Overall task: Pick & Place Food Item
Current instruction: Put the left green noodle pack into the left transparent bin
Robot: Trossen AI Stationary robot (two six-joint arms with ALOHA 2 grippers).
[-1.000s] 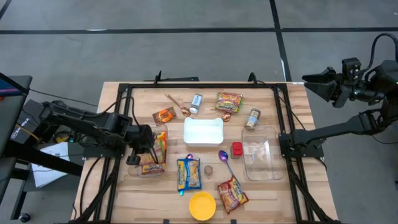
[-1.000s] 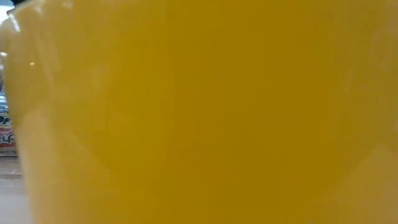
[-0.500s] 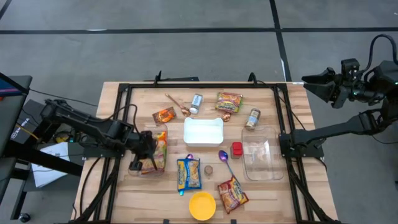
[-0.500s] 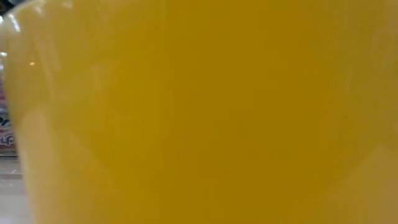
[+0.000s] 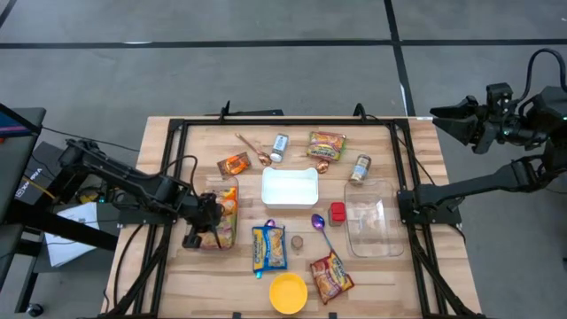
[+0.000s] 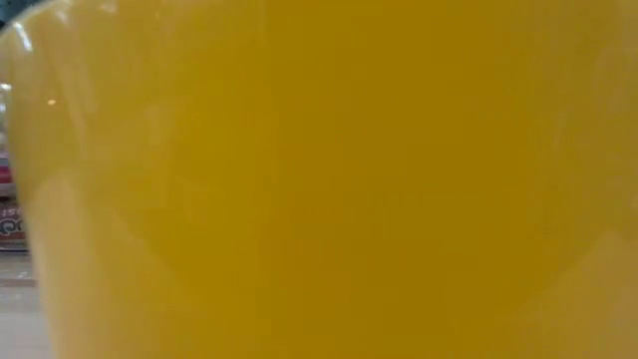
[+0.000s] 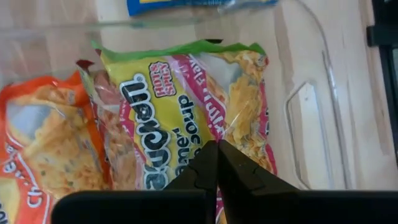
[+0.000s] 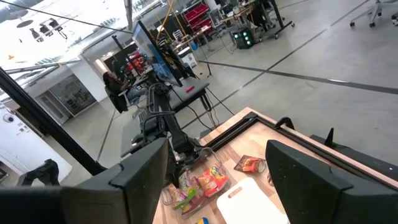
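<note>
Fingers of left gripper (image 7: pixel 217 163) pressed together on noodle packet (image 7: pixel 186 118) in clear tub (image 5: pixel 220 215); still lowering it, next release. Right gripper (image 8: pixel 217 180) waits open, off-table.

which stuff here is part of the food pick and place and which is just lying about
In the job:
- left end effector, shut over the noodle packets
- noodle packets
- clear container holding them

Lying about:
- yellow bowl
- white tray
- purple spoon
- red block
- right end effector, open, off the table

Yellow-pink ramen packet (image 7: pixel 186 118) with green top edge, being lowered into clear container (image 7: pixel 311 118), beside orange packet (image 7: pixel 43 149)
</note>
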